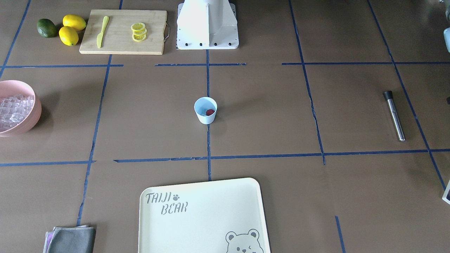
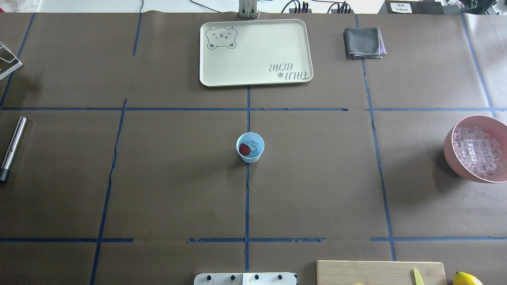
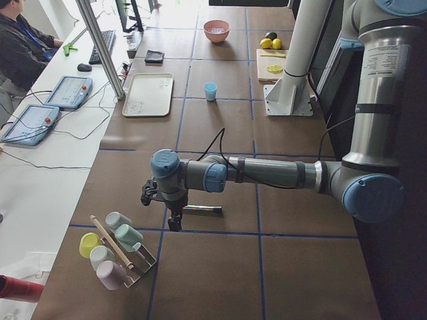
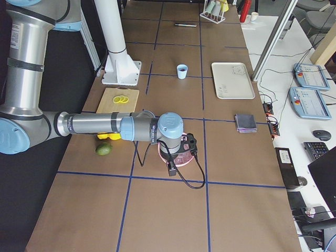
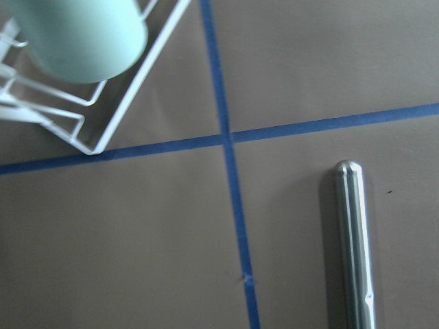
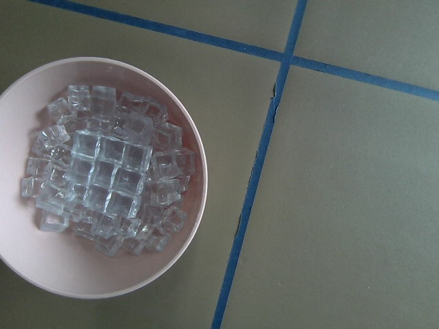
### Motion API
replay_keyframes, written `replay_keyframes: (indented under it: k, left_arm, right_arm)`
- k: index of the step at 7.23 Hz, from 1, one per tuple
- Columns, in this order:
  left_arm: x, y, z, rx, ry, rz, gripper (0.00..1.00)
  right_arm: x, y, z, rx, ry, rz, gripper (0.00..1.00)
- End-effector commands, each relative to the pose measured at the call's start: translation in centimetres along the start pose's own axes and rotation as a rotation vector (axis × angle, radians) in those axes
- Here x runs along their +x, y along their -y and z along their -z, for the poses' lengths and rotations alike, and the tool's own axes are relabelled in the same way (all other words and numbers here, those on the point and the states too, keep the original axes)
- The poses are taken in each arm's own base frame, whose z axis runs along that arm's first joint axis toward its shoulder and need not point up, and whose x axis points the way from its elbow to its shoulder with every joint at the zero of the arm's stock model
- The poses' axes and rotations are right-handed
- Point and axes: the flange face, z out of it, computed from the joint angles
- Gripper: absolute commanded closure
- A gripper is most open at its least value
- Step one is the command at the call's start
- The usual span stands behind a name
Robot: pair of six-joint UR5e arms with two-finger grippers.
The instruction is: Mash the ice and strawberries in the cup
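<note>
The light-blue cup [image 2: 250,148] stands upright at the table's middle, also in the front view [image 1: 205,110]. Inside it lie a red strawberry [image 2: 245,149] and a few clear ice cubes [image 2: 255,145]. Far more ice [image 6: 110,178] fills a pink bowl [image 2: 449,146] at the table's right end. My right gripper [image 4: 172,170] hangs over that bowl. My left gripper [image 3: 175,225] hangs by a steel rod with a black end [image 2: 12,146] at the left end. Neither wrist view shows fingers, so I cannot tell whether either gripper is open or shut.
A cream tray [image 2: 255,75] and a folded grey cloth [image 2: 363,42] lie on the far side. A cutting board [image 1: 123,45] holds lemon slices and a yellow knife, with lemons [image 1: 72,30] and a green fruit beside it. A wire cup rack [image 3: 117,250] stands near the left gripper.
</note>
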Motion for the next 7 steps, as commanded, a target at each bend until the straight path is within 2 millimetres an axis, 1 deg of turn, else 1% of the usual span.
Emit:
replay_keyframes:
  k: [1,2,3,4,5,7]
  left_arm:
    - [-1.2,-1.5,1.1,0.011,-0.104,0.043,0.0]
    - [-2.6,-1.9,3.8,0.066,-0.123,0.061,0.0]
    - [-2.6,-2.0,4.8,0.083,-0.119,0.023,0.0]
    - [-2.7,-2.0,4.9,0.088,-0.118,0.004,0.0]
    - [-3.5,-2.8,4.5,0.082,-0.107,0.019,0.0]
    - [-3.6,-3.1,4.4,0.084,-0.101,0.028,0.0]
  right_arm:
    - [0.0,0.1,0.0,0.0,-0.001,-0.001,0.01]
    - [0.0,0.2,0.0,0.001,-0.001,0.0,0.01]
    - [0.0,0.3,0.1,0.002,-0.001,0.001,0.01]
    - [0.0,0.3,0.1,0.002,-0.001,0.001,0.01]
    - [0.1,0.3,0.0,0.001,-0.001,0.0,0.01]
    - [0.1,0.3,0.0,0.001,-0.001,0.0,0.01]
